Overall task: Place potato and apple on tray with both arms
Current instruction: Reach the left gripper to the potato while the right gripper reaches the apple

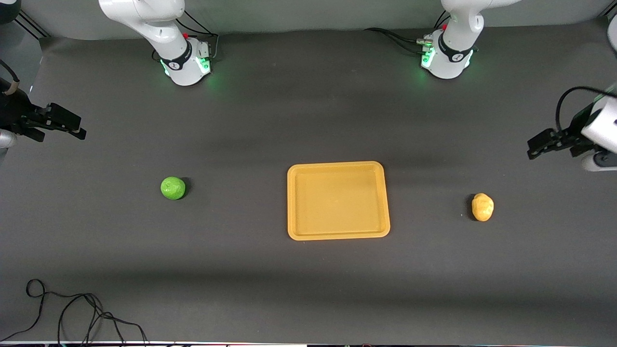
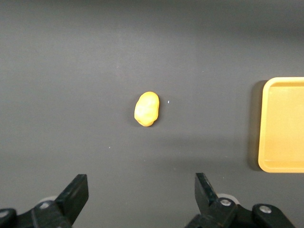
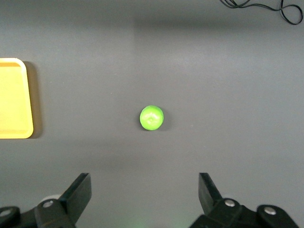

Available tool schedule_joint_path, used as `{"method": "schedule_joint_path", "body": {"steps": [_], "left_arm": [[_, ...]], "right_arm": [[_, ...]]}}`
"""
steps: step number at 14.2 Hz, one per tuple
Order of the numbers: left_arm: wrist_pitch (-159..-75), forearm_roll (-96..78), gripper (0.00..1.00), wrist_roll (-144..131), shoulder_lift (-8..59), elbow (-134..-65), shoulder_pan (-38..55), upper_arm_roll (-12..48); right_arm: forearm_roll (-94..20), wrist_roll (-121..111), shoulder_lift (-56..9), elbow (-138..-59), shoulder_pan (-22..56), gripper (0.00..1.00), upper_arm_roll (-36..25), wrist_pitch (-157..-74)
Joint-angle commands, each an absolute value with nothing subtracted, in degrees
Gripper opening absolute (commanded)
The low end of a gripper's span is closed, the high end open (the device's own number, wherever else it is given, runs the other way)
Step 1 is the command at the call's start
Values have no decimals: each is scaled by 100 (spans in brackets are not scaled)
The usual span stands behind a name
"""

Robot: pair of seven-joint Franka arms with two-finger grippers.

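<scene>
The yellow-orange tray (image 1: pixel 337 202) lies empty at the middle of the table. The green apple (image 1: pixel 173 188) sits on the table toward the right arm's end. The lumpy yellow-orange potato (image 1: pixel 482 207) sits toward the left arm's end. My left gripper (image 1: pixel 531 148) hangs open and empty over the table's edge at its end. In the left wrist view the gripper (image 2: pixel 141 190) is well short of the potato (image 2: pixel 146 109), with the tray's edge (image 2: pixel 285 123) beside it. My right gripper (image 1: pixel 81 129) hangs open and empty over its end. In the right wrist view it (image 3: pixel 145 190) is apart from the apple (image 3: pixel 151 118) and the tray (image 3: pixel 12 99).
A loose black cable (image 1: pixel 72 313) lies on the table at the corner nearest the front camera, at the right arm's end; it also shows in the right wrist view (image 3: pixel 266 7). The arms' green-lit bases (image 1: pixel 185 65) (image 1: pixel 446 60) stand along the table's back edge.
</scene>
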State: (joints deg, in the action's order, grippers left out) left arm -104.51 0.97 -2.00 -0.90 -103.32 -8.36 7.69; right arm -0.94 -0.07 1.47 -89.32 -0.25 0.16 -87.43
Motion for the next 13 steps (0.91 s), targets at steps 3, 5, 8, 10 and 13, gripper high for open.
{"method": "schedule_joint_path", "body": {"steps": [3,5,8,10,13], "left_arm": [[-11073,175,100,-123,174,-10731,-817,809],[-11389,281,100,-114,543,-10740,-835,809],[-11907,308,100,-114,1158,-10749,-853,809],[-12363,316,100,-114,1571,-10793,-861,800],[-13680,597,100,-105,2047,-11309,-914,800]], "right_arm": [[-149,211,211,-9097,26,100,9,-8745],[-141,211,237,-9315,149,100,9,-8832],[-97,194,238,-9536,228,100,9,-9053],[-36,141,220,-9728,272,100,9,-9253],[237,220,308,-10265,431,100,0,-9755]]}}
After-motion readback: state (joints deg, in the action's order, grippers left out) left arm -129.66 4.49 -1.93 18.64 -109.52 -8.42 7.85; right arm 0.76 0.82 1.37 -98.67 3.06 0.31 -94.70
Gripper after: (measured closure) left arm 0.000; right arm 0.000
